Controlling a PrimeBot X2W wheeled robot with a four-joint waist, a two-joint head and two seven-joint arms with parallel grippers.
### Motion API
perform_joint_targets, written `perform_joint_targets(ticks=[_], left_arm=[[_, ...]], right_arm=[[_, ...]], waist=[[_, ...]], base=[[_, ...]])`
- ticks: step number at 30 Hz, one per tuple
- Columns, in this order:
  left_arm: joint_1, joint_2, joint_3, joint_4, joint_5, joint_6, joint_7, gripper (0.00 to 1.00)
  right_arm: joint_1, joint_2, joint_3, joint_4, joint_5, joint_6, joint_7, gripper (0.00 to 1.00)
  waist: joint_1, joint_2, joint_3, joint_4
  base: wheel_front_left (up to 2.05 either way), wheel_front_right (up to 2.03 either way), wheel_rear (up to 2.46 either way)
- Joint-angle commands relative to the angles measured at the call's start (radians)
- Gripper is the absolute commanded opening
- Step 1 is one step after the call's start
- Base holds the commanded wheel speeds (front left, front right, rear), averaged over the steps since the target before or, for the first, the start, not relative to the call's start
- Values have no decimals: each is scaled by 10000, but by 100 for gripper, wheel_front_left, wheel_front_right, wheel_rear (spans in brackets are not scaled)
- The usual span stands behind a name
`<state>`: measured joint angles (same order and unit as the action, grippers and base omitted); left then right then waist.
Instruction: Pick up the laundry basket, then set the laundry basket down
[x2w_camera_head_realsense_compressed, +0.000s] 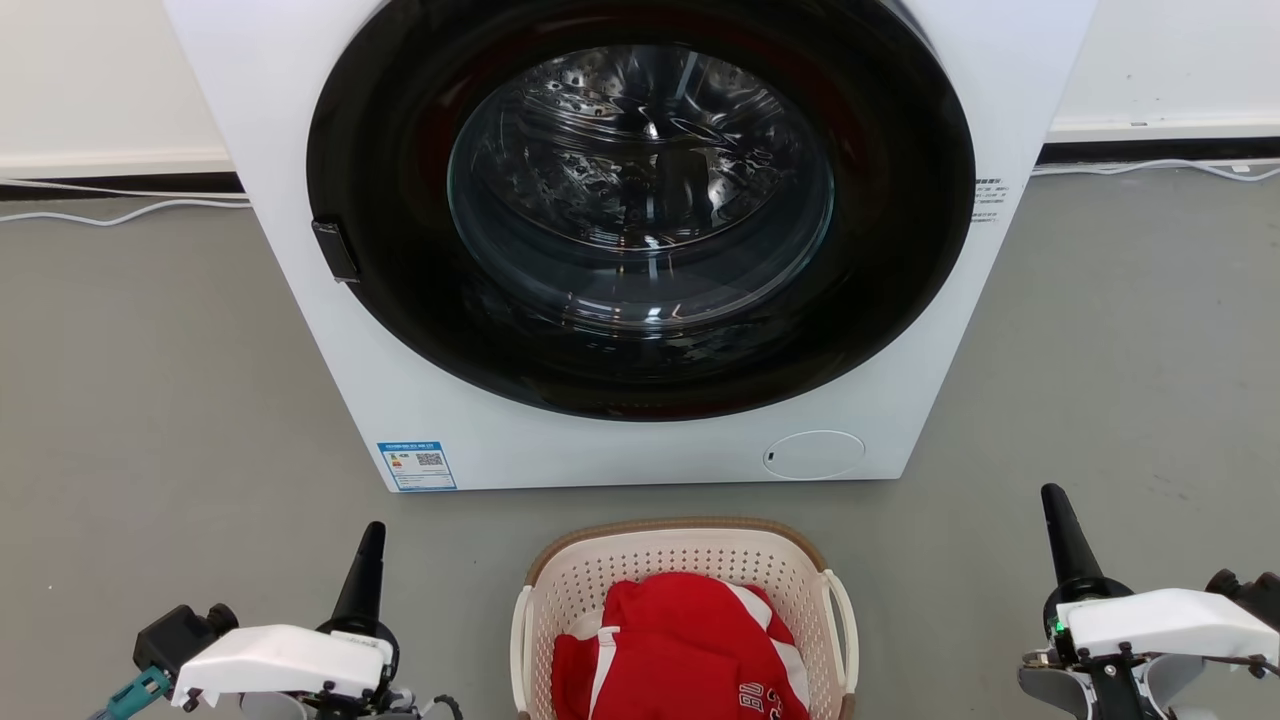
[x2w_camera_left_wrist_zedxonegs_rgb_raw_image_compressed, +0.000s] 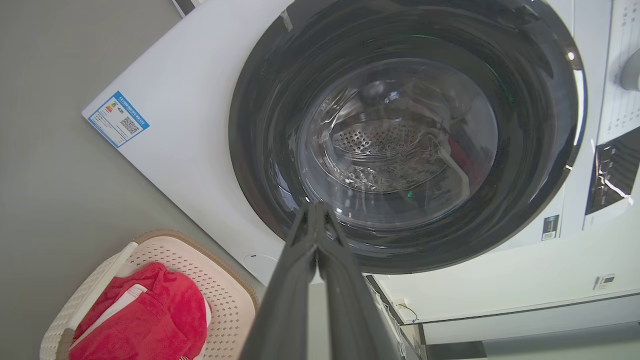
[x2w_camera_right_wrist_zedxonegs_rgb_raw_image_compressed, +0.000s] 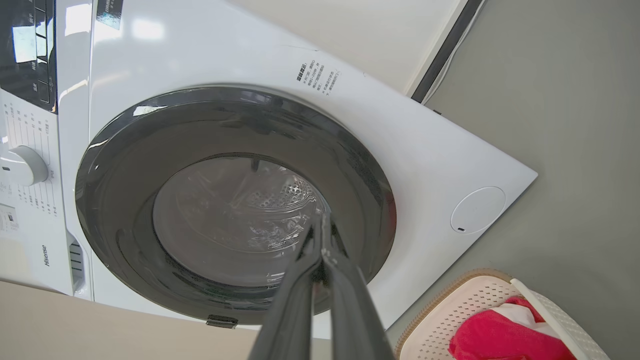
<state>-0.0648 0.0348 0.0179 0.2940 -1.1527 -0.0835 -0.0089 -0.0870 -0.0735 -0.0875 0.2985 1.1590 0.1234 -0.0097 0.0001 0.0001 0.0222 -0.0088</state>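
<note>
I am facing a white washing machine (x2w_camera_head_realsense_compressed: 640, 230) standing on the grey floor (x2w_camera_head_realsense_compressed: 150, 350). The laundry basket (x2w_camera_head_realsense_compressed: 560, 590) is sitting on the floor just before it, between my arms, holding a red garment (x2w_camera_head_realsense_compressed: 680, 650). My left gripper (x2w_camera_head_realsense_compressed: 374, 532) and right gripper (x2w_camera_head_realsense_compressed: 1052, 495) are hovering clear of the basket, fingers pressed together, gripping nothing.
</note>
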Motion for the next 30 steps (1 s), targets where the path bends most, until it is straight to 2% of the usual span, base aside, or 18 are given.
perform_joint_targets(ticks=[1, 30], left_arm=[[-386, 104, 269, -307, -320, -143, 57, 0], [-420, 139, 757, -433, -3322, -376, 882, 0]], right_arm=[[-251, -24, 114, -335, 287, 50, 98, 0], [-222, 158, -156, -478, 3264, 66, 902, 0]], waist=[[-1, -1, -6, 3], [-1, -1, -137, 63]], base=[[0, 0, 0], [0, 0, 0]])
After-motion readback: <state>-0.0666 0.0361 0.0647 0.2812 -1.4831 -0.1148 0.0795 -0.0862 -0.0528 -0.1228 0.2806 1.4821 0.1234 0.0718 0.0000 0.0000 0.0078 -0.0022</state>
